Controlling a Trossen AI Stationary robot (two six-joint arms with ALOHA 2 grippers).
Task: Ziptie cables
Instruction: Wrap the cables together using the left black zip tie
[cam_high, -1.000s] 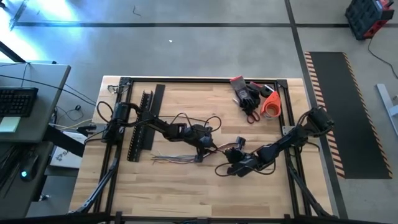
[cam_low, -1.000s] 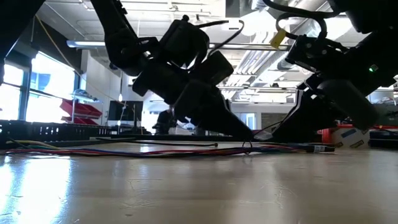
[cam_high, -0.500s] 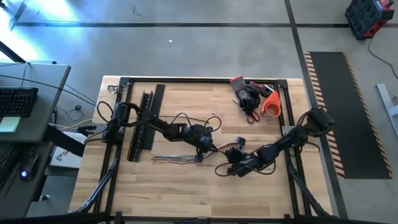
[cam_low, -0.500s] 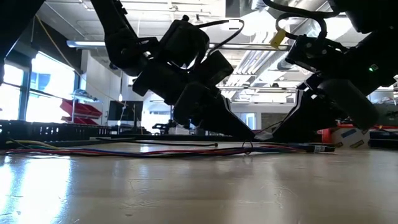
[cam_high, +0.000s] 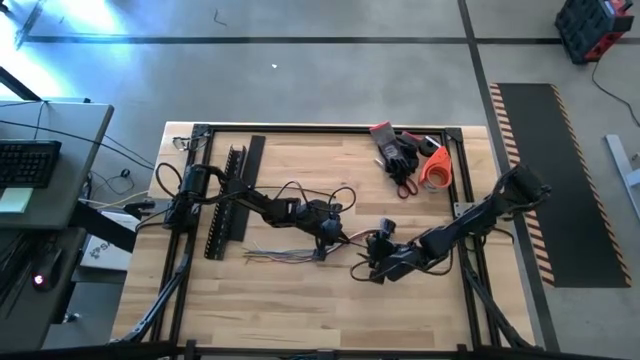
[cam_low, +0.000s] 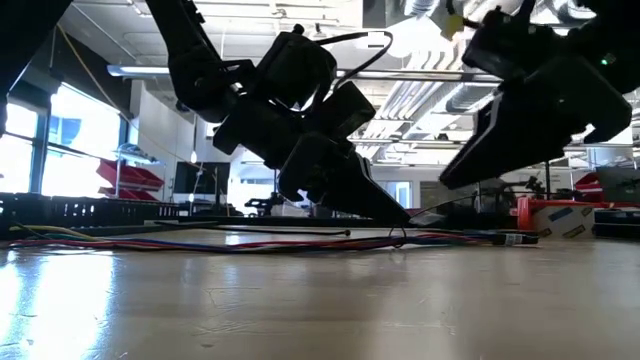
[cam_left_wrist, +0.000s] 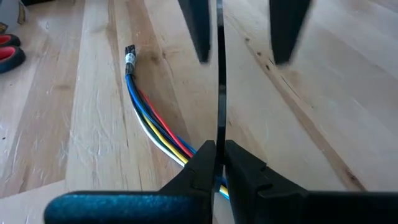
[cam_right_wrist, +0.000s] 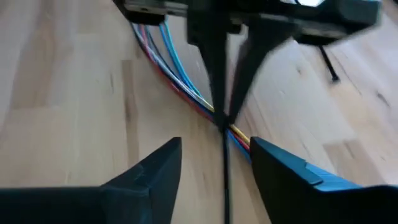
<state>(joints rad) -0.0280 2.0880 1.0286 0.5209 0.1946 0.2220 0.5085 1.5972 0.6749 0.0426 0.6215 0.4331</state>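
Note:
The cables (cam_left_wrist: 149, 118), thin blue, red, yellow and white wires, lie flat on the wooden table (cam_high: 300, 300) and end in a small black plug (cam_left_wrist: 129, 55). My left gripper (cam_high: 333, 236) is at the cables' right part, shut on a thin black ziptie strip (cam_left_wrist: 219, 81). The strip runs on toward my right gripper (cam_right_wrist: 217, 168). That gripper is open and raised, and the strip passes between its fingers, apart from both. Whether the strip goes round the cables is hidden under my left fingers. My left gripper pinches the ziptie strip (cam_left_wrist: 218, 138) between its two fingertips, just above the cables. The fingers slant down from the table's left (cam_low: 385, 205), their tips close to the tabletop. From the tips, the strip runs straight on toward the right gripper.
A long black slotted rail (cam_high: 225, 205) and a plain black strip (cam_high: 250, 160) lie at the table's left. Black gloves (cam_high: 395, 150), red-handled scissors (cam_high: 403, 185) and an orange object (cam_high: 435, 168) sit at the far right. A black frame (cam_high: 465, 210) borders the table.
My right gripper has risen off the table, and its arm's elbow has swung a little toward the right edge. My left gripper and the cables have stayed where they were.

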